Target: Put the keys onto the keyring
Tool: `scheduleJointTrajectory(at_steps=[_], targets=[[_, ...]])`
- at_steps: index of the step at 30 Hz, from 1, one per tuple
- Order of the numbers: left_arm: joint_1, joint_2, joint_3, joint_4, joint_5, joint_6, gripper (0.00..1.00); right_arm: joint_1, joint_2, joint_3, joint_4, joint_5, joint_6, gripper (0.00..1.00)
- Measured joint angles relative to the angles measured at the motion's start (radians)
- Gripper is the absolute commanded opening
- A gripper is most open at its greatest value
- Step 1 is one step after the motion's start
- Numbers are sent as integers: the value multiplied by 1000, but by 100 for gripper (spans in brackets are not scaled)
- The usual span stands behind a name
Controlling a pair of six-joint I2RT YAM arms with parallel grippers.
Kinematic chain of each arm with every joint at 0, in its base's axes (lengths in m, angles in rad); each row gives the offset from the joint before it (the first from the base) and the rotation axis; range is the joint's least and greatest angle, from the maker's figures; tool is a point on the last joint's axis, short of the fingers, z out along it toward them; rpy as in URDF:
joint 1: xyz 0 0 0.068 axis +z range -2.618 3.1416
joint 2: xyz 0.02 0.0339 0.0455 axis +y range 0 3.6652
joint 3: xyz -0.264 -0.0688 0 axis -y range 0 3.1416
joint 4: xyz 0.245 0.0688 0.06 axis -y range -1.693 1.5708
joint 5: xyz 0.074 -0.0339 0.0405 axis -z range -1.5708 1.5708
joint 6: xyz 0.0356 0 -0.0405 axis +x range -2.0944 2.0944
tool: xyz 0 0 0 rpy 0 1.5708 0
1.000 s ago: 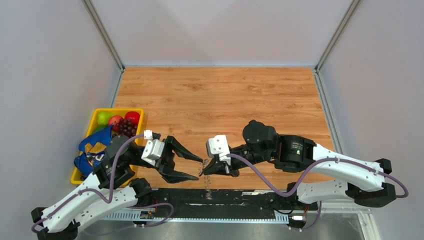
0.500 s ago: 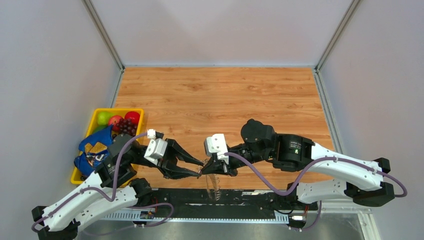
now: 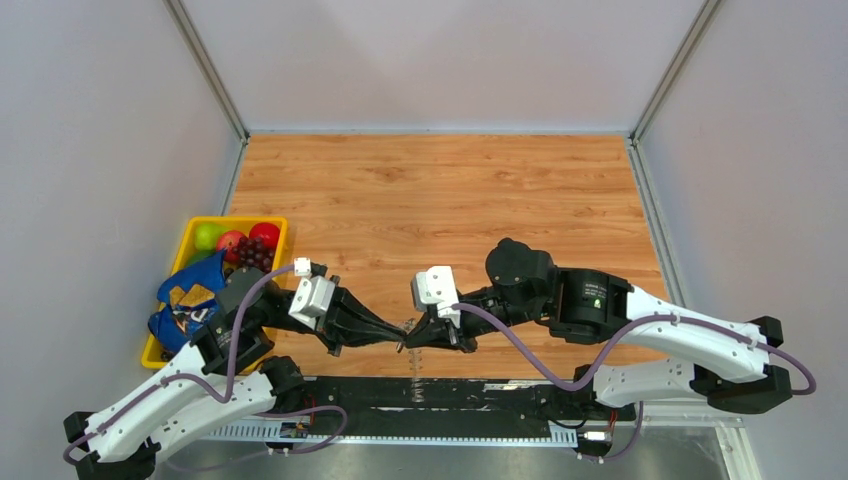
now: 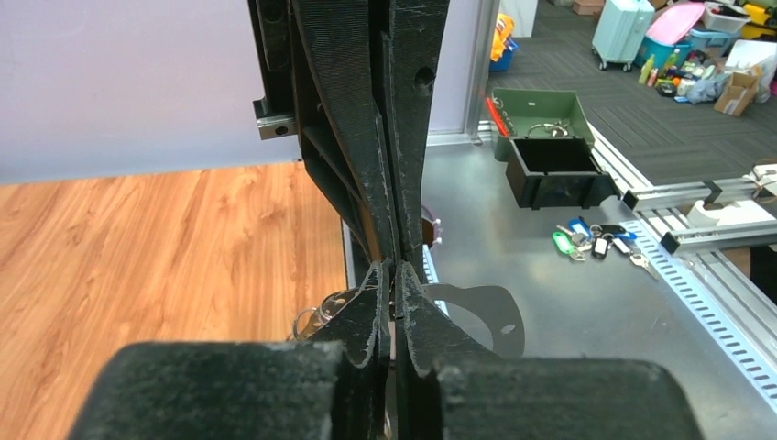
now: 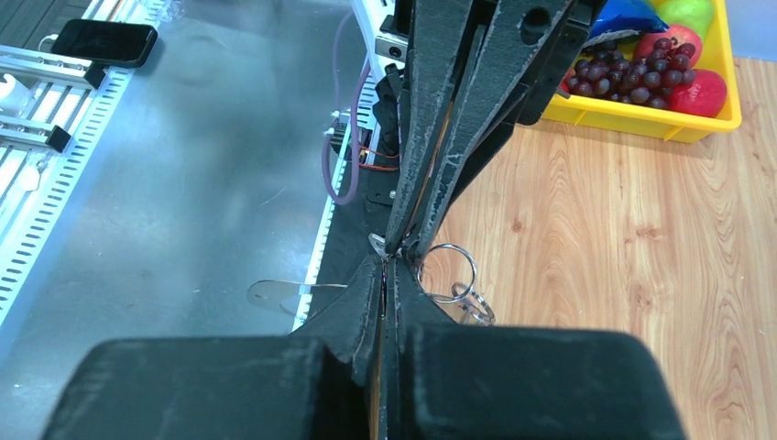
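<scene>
My two grippers meet tip to tip high above the table's near edge, the left gripper (image 3: 395,337) and the right gripper (image 3: 410,340) both shut. In the right wrist view a thin metal keyring (image 5: 475,272) hangs from the pinch point, with a smaller ring (image 5: 472,306) under it and a clear flat tag (image 5: 270,294) sticking out to the other side. My right gripper (image 5: 392,261) and left gripper (image 4: 394,270) pinch the same spot of this bundle. The left wrist view shows the rings (image 4: 327,307) and the tag (image 4: 483,321). The keys themselves are hidden behind the fingers.
A yellow basket (image 3: 215,222) of fruit with a blue bag (image 3: 190,295) stands at the left edge. Beyond the table's near edge lies a metal bench with loose tagged keys (image 4: 591,243), a black box (image 4: 554,170), a green box (image 4: 541,110) and a phone (image 5: 96,41).
My left gripper went from wide open to shut, closing at the right gripper's tips after sliding slightly right. The right arm has barely moved and stayed shut.
</scene>
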Motion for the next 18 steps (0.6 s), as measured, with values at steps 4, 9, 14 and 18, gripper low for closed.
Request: scheduleJointTrajectory(at_steps=[4,9,14,18], targets=[[0,-1,0,10,-2,8,0,0,-14,0,-7,23,7,0],[0,-2,0,22,-21,18,0,0,-27,0,-5,64,14,0],[1,-5,0,31,-41,20,0,2,-48,-6,12,114,34,0],[1,-10,0,40,-49,20,0,5,-78,-19,51,141,45,0]])
